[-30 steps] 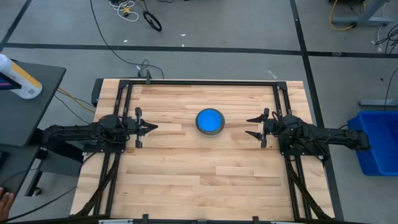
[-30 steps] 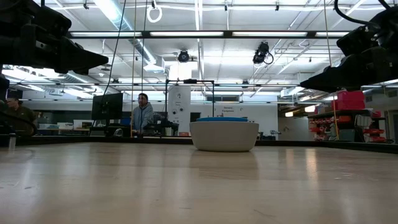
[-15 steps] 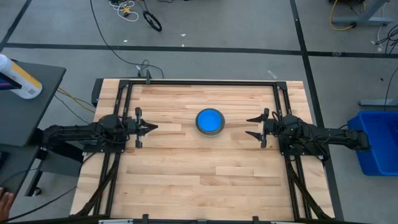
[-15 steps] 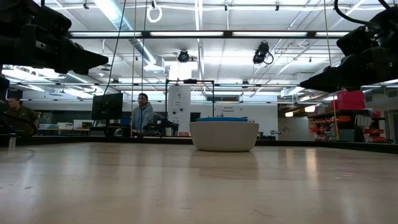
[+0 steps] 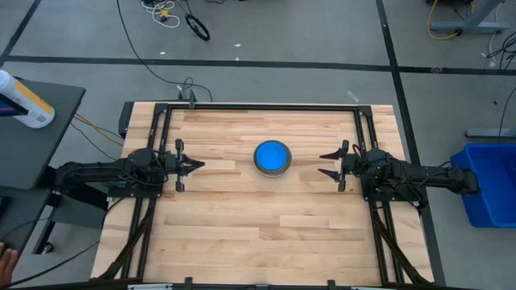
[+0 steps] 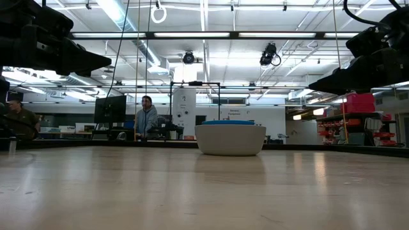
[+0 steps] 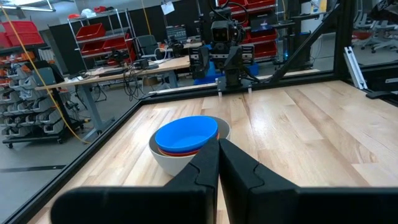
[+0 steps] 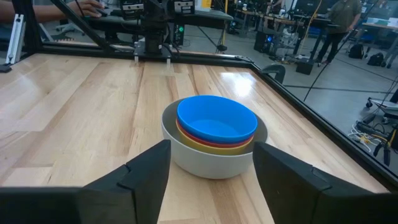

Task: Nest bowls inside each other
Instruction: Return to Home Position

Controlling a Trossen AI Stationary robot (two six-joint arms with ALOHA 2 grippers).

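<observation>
The bowls stand nested as one stack (image 5: 272,156) in the middle of the wooden table. The grey bowl (image 8: 211,158) is outermost and rests on its base; the light blue bowl (image 8: 216,118) sits on top. Thin yellow (image 8: 219,149) and red (image 8: 186,134) rims show between them. My left gripper (image 5: 200,165) is shut and hangs level near the table's left edge, pointing at the stack. My right gripper (image 5: 322,163) stands open near the right edge, also facing the stack, a short way from it. Neither touches a bowl.
Black frame rails (image 5: 266,105) run along the table's edges. Off the table are a blue bin (image 5: 484,181) on the right and a dark side table with a bottle (image 5: 24,101) on the left. Bare wood lies all round the stack. People (image 6: 146,115) stand in the room behind.
</observation>
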